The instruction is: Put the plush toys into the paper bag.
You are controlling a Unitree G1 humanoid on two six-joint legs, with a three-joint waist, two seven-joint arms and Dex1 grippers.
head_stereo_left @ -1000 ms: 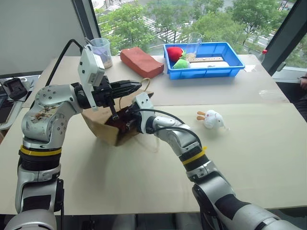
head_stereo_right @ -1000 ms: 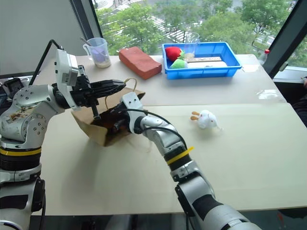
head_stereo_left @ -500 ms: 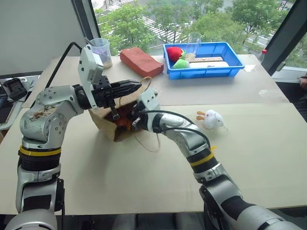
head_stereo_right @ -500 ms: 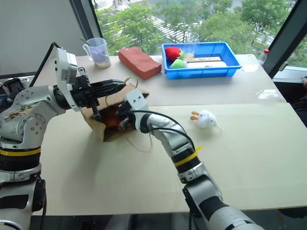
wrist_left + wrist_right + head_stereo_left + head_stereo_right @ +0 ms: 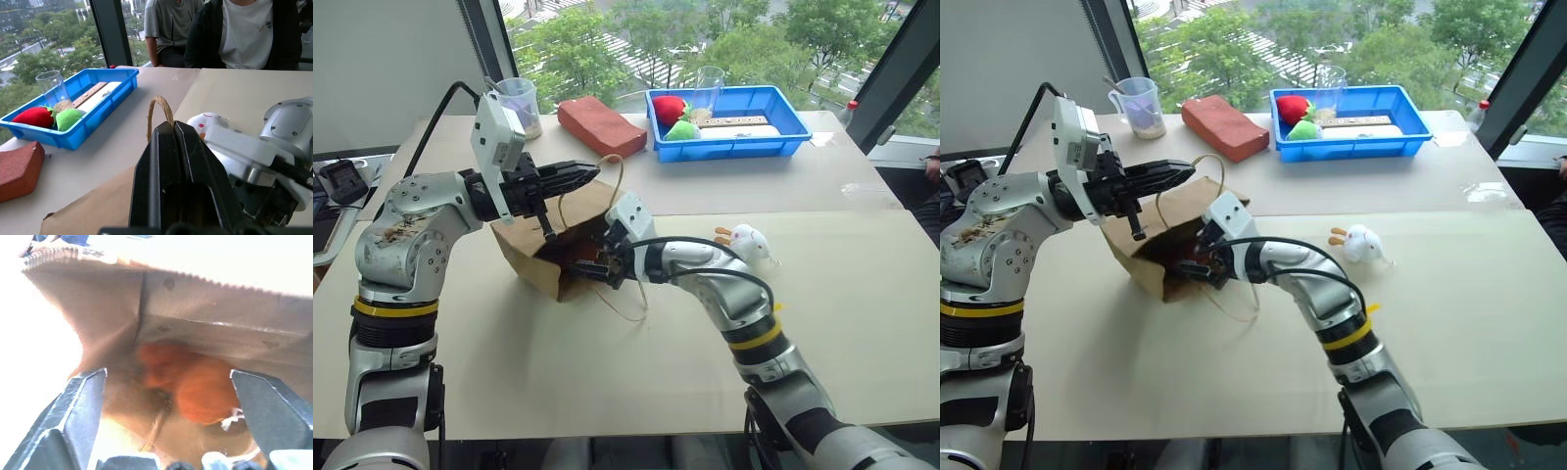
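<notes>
- Head views: pale table [image 5: 862, 323] beside windows; blue tray [image 5: 783, 132] at 1 o'clock. Left gripper [image 5: 591, 172] clamped on paper bag [image 5: 533, 257] handle; white bunny [image 5: 746, 243] at 3 o'clock.
- Left wrist: seated people beyond table.
- Right wrist: right gripper [image 5: 171, 426] spread wide, empty; reddish-brown plush [image 5: 190, 387] inside bag.
- Versus earlier: right gripper backed up to bag mouth, plush released.

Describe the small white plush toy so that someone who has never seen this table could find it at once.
Start at the wide pale tabletop and look to the robot's right of the tilted brown paper bag. The round white plush bunny lies alone in the open there. Its white body and orange ears separate it from the red and green fruit toys in the blue tray.
</notes>
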